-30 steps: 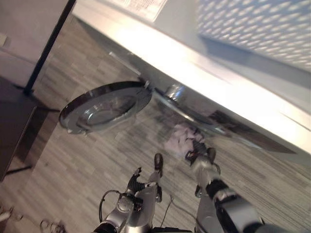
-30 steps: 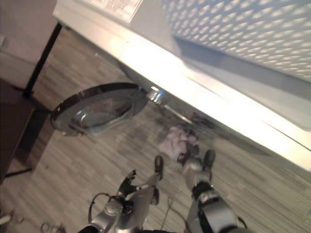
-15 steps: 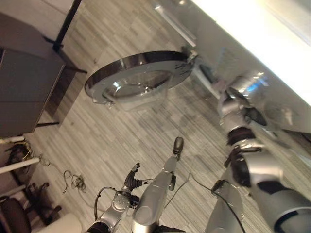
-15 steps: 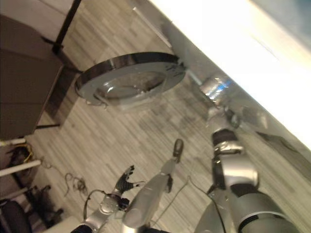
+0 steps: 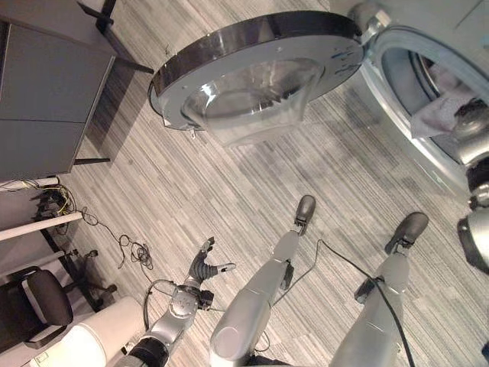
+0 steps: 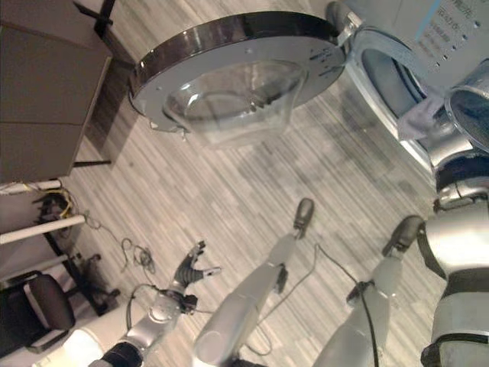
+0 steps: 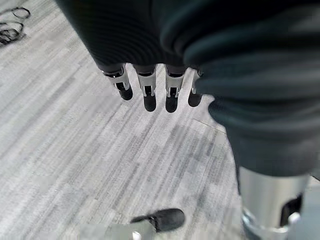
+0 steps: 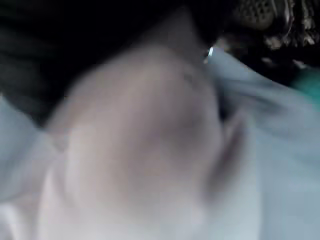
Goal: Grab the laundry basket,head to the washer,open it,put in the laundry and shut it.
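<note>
The washer's round door (image 5: 260, 69) stands swung wide open, its glass bowl facing my legs. Beside it the drum opening (image 5: 397, 73) is open. Pale laundry cloth (image 5: 437, 116) lies in the mouth of the drum, and my right hand (image 5: 469, 115) is reaching in right against it. Seen from the right wrist, the pale cloth (image 8: 140, 150) sits very close in front of the dark drum and hides the hand. My left hand (image 5: 203, 267) hangs low over the wood-pattern floor, well away from the washer, open and holding nothing; its fingers (image 7: 150, 87) are straight.
A dark cabinet (image 5: 46, 84) stands at the left with black stand legs (image 5: 107, 15) behind it. A black office chair (image 5: 30, 302), loose floor cables (image 5: 130, 248) and a white rounded object (image 5: 84, 340) lie at the lower left.
The camera has shifted, so the door and drum opening now show more fully. My right arm has carried the pale cloth into the drum's mouth. The left hand still hangs low.
</note>
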### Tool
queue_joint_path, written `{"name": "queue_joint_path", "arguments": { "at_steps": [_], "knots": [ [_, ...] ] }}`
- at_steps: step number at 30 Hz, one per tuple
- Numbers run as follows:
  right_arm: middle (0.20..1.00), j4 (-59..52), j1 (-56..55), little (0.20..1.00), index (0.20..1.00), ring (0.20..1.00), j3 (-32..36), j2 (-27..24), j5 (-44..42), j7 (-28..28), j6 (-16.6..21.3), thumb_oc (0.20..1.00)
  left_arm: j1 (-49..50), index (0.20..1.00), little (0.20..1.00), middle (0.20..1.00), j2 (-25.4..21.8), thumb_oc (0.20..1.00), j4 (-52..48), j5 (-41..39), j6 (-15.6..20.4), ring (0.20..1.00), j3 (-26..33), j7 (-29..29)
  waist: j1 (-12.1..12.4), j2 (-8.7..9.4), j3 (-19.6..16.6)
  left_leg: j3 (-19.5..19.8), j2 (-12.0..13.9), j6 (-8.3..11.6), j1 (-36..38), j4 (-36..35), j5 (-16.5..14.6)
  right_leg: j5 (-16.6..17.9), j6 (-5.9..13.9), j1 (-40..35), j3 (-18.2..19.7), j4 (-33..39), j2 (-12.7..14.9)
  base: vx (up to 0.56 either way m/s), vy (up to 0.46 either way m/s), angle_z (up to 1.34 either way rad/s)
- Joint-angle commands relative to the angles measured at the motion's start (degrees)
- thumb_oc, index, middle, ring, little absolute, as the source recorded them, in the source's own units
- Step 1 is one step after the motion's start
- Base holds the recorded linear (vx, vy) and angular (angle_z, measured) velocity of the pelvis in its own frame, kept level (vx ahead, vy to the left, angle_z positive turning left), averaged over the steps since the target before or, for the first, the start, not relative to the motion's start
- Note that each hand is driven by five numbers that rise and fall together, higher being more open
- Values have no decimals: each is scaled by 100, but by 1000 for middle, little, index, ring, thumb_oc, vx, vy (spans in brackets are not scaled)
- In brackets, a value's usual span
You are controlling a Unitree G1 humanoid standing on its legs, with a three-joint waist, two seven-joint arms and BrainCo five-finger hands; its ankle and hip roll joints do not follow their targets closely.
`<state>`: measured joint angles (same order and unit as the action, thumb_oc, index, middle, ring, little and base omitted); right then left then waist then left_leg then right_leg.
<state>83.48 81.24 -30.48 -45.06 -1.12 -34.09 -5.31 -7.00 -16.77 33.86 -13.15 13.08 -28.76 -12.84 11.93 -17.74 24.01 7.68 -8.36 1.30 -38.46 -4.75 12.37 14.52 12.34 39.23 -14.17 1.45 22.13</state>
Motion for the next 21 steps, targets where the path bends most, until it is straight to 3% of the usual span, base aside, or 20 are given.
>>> {"name": "queue_joint_path", "arguments": {
  "at_steps": [1, 4, 15, 17, 18, 21],
  "knots": [
    [1000, -492, 1301, 1000, 1000, 1000, -672, -1184, -813, 626, 262, 1000, 93, 1000, 1000, 1000, -77, 1000, -53, -188, -165, 1000, -258, 74, -151, -303, -105, -426, 614, 528, 464, -25, -525, -1543, -181, 104, 260, -1458, -378, -4, -24, -11],
    [1000, -997, 600, 1000, 1000, 1000, -144, -1016, -1621, 740, 720, 1000, 171, 1000, 1000, 1000, -65, 1000, -13, -222, -159, 1000, -195, 77, -266, -302, -9, -445, 652, 523, 530, -25, -526, -1563, -207, 75, 273, -1471, -418, -1, -8, -2],
    [1000, -2107, -568, 1000, 1000, 1000, 1678, -438, -4109, 751, 1839, 1000, 59, 1000, 1000, 1000, -46, 1000, 357, -292, -162, 1000, -233, -18, -494, -206, 231, -520, 699, 515, 657, -25, -594, -1563, -205, -48, 315, -1416, -483, -3, -2, -1],
    [1000, -2186, -633, 1000, 1000, 1000, 2212, -271, -4931, 797, 2203, 1000, 50, 1000, 1000, 1000, -4, 1000, 427, -318, -177, 1000, -234, -50, -525, -246, 260, -513, 688, 520, 659, -25, -607, -1560, -196, -71, 316, -1392, -487, 0, 0, 0],
    [1000, -2273, -712, 1000, 1000, 1000, 2693, -141, -5745, 882, 2604, 1000, 49, 1000, 1000, 1000, -11, 1000, 454, -338, -182, 1000, -247, -72, -522, -252, 267, -498, 676, 528, 678, -25, -625, -1567, -189, -114, 294, -1362, -488, 0, 0, 0],
    [1000, -2535, -660, 1000, 1000, 1000, 3319, 81, -6718, 832, 3282, 1000, 57, 1000, 1000, 1000, -1, 1000, 451, -350, -185, 1000, -274, -149, -505, -314, 282, -479, 651, 518, 638, -25, -553, -1443, -214, -122, 245, -1297, -483, -28, 7, 1]
  ]
}}
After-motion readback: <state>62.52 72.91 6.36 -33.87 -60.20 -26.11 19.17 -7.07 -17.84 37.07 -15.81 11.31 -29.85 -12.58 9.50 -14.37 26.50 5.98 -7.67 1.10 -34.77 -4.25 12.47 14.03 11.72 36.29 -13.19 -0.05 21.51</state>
